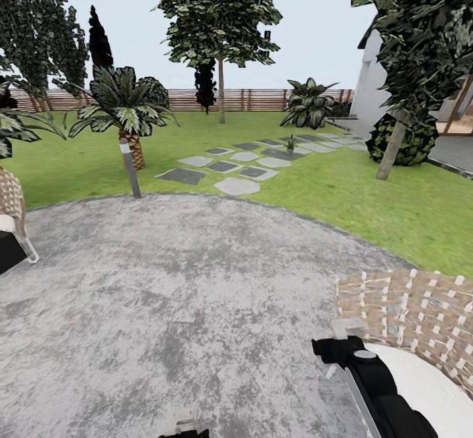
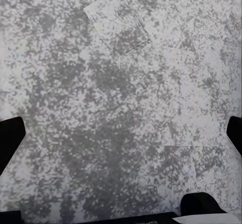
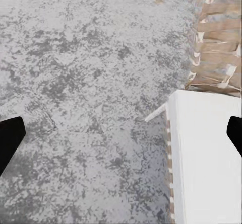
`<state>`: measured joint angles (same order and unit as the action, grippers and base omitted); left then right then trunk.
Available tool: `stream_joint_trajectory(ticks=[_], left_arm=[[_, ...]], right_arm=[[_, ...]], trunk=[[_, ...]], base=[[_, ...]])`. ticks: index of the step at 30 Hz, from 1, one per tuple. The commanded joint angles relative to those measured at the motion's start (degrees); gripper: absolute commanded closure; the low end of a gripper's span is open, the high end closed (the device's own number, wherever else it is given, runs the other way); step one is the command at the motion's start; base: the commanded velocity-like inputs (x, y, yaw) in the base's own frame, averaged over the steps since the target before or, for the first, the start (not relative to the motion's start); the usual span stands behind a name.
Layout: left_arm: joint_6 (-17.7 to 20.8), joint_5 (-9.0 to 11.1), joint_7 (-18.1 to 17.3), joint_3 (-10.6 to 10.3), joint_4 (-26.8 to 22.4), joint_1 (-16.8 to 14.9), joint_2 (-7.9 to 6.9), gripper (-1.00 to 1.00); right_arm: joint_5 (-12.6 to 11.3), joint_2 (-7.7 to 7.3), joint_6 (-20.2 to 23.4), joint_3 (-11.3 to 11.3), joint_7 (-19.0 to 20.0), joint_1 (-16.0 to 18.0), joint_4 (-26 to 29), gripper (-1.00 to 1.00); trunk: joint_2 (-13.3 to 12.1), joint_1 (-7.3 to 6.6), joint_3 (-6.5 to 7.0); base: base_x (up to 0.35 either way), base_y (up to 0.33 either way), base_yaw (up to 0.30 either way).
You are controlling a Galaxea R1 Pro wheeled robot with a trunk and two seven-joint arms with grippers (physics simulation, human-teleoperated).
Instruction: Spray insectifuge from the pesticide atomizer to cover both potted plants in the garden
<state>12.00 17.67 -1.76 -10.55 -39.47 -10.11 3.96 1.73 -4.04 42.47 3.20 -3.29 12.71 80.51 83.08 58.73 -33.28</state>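
Note:
The pesticide atomizer is out of view. Across the garden lawn [image 1: 85, 162], one potted plant [image 1: 290, 142] stands small in a grey pot on the far stepping stones. Behind it, near the fence, is a bigger potted plant [image 1: 309, 103] with pale-speckled pointed leaves. Both are far from me. My left gripper [image 2: 121, 133] is open over bare grey paving, its black fingertips [image 2: 10, 138] at the edges of the left wrist view. My right gripper [image 3: 121, 133] is open too, over paving beside a white cushion [image 3: 201, 158]. The right arm [image 1: 371, 375] shows low in the head view.
I stand on a round grey paved patch [image 1: 171, 293]. A wicker chair [image 1: 407, 313] with a white seat is close at my right, another [image 1: 10, 205] at the left edge. A grey bollard lamp [image 1: 130, 169] and a palm [image 1: 128, 113] stand ahead left. Stepping stones [image 1: 236, 169] lead across the grass.

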Motion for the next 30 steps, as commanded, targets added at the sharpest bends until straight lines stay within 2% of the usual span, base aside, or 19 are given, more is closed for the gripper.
stream_joint_trajectory(ticks=[1,6,7,9,11,18,30], left_arm=[[-0.03,0.00,0.00,0.00,0.00,0.00,0.00,-1.00],[-0.05,0.00,0.00,0.00,0.00,0.00,0.00,-1.00],[-0.05,0.00,0.00,0.00,0.00,0.00,0.00,-1.00],[-0.05,0.00,0.00,0.00,0.00,0.01,0.00,-1.00],[-0.05,0.00,0.00,0.00,0.00,0.00,0.00,-1.00],[-0.11,-0.09,0.00,0.00,0.80,0.00,0.07,-1.00],[-1.17,-0.09,0.00,0.00,1.06,0.01,0.09,-1.00]], right_arm=[[0.06,0.00,0.06,1.41,0.01,0.01,0.00,-1.00],[-0.37,0.05,0.16,2.85,0.03,-0.03,-0.13,-1.00],[-0.56,0.07,0.12,5.06,0.12,-0.05,-0.17,-1.00],[-0.71,0.11,0.08,8.10,0.23,-0.07,-0.24,-1.00],[-0.80,0.20,0.07,9.19,0.27,-0.13,-0.31,-1.00],[-0.79,2.53,0.02,9.71,0.30,-0.23,-1.19,-1.00],[-0.76,2.63,-0.02,9.63,0.23,-0.23,-1.23,-1.00]], trunk=[[0.00,0.00,0.00],[0.00,0.00,0.00],[0.00,0.00,0.00],[0.00,0.00,0.00],[0.00,0.00,0.00],[0.00,0.00,0.00],[0.00,0.00,0.00]], base=[[0.320,0.000,0.029],[0.320,0.000,0.006],[0.320,0.000,0.000],[0.320,0.000,0.000],[0.320,0.000,0.000],[0.320,0.000,0.000],[0.320,0.000,0.000]])
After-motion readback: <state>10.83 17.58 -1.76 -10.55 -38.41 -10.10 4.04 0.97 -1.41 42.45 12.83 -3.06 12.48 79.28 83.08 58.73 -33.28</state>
